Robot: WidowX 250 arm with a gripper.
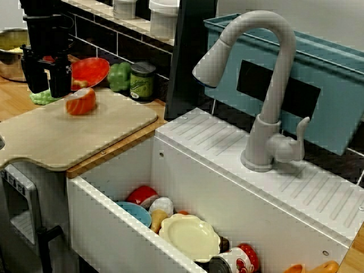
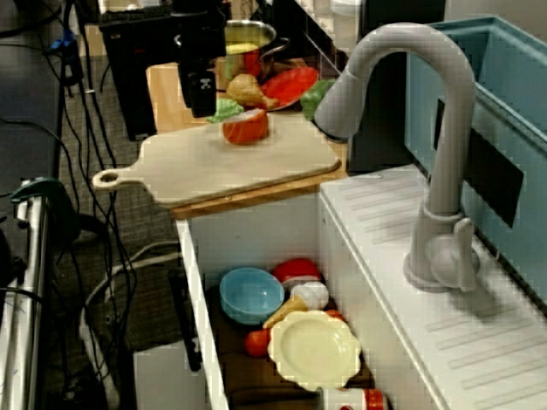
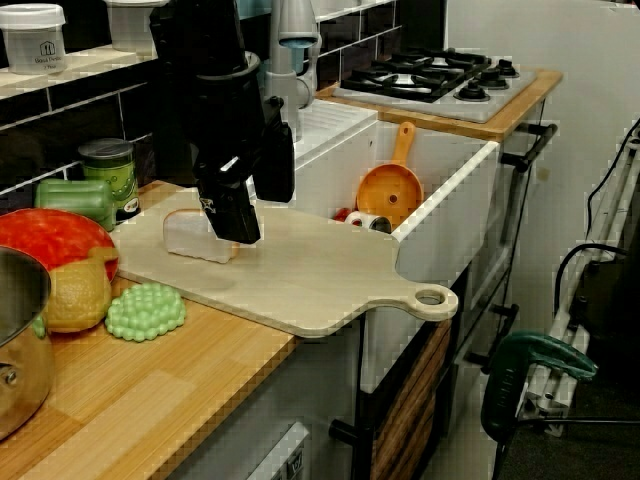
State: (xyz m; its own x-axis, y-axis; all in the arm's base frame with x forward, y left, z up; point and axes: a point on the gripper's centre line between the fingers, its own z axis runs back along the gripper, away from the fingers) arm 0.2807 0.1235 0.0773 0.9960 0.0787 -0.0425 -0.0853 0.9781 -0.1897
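My black gripper (image 1: pixel 48 85) hangs open over the back left corner of the pale cutting board (image 1: pixel 68 133), with nothing between its fingers. Just to its right, an orange and white fish slice (image 1: pixel 81 102) lies on the board; the fingers do not touch it. In the view from the counter's end, the gripper (image 3: pixel 248 205) partly covers the slice (image 3: pixel 195 240). A bumpy green toy (image 1: pixel 41 98) lies on the wooden counter below the gripper, also seen from the counter's end (image 3: pixel 146 311). In the view from the sink's end, the gripper (image 2: pixel 202 101) stands left of the slice (image 2: pixel 245 128).
Behind the board sit a red plate (image 1: pixel 90 71), a green pepper (image 1: pixel 119 77), a green can (image 1: pixel 142 81) and a metal pot (image 1: pixel 10 52). A drumstick (image 2: pixel 248 88) lies by the plate. The sink (image 1: pixel 114 193) holds a yellow plate (image 1: pixel 190 236), a blue bowl (image 2: pixel 252 293) and other toys. A grey faucet (image 1: pixel 267 85) stands at the right.
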